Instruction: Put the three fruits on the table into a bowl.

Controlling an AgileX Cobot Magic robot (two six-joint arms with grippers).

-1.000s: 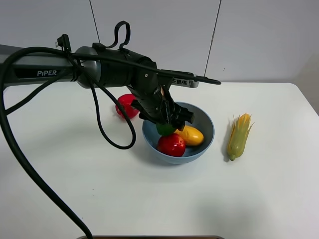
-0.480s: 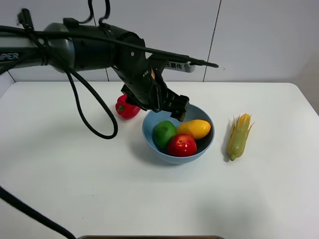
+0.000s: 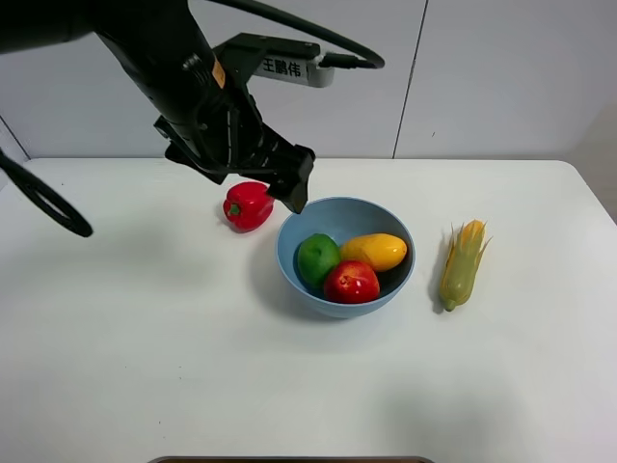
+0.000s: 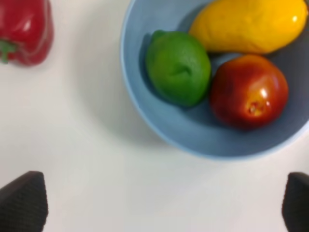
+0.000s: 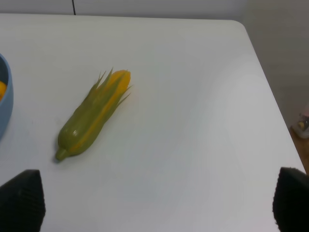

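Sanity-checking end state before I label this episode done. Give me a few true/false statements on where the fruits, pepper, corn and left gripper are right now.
1. The green lime, yellow mango and red apple all lie inside the blue bowl. True.
2. The red bell pepper is in the bowl too. False: it sits on the table, outside the bowl.
3. The corn lies on the table apart from the bowl. True.
4. The left gripper is shut on the lime. False: its fingers are spread and empty.
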